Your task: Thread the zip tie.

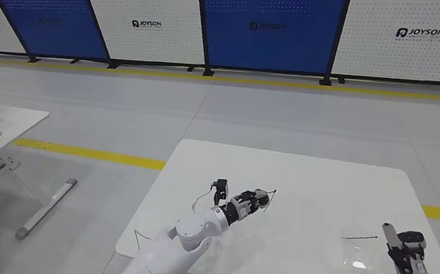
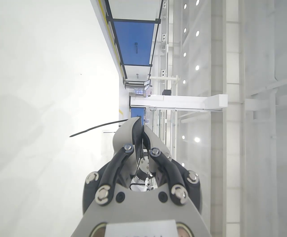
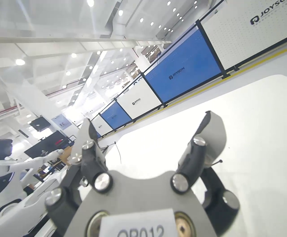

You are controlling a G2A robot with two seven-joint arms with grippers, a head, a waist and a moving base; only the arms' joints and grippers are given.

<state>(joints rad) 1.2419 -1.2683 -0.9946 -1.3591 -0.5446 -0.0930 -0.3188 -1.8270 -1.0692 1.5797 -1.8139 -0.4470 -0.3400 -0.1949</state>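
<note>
We have the zip tie pinched in the left claw. Its jaws are clamped tight on the strip, which has a small dark head, and a thin tail goes off from there at a sharp angle. The claw sits over the middle of the table, a little toward the near edge, and as far as we can judge the tie is off the surface. The right claw is by the near right corner, jaws spread wide with nothing between them. Just beside it a second tie lies flat on the table, near the right edge.

We judge the threading already done, since the held tie's tail comes out at its head. We cannot tell which end, if either, is in the left claw; the head is small but can be made out. Whenever we do this step, we should bring the right claw to the free end and take it close to the tip, because a long loose length will bend and wander. The left grip should hold firm without twisting, so the strip's flat side faces the slot. Then we line up tip and slot slowly before pushing, as so thin a strip slips off sideways easily.
</note>
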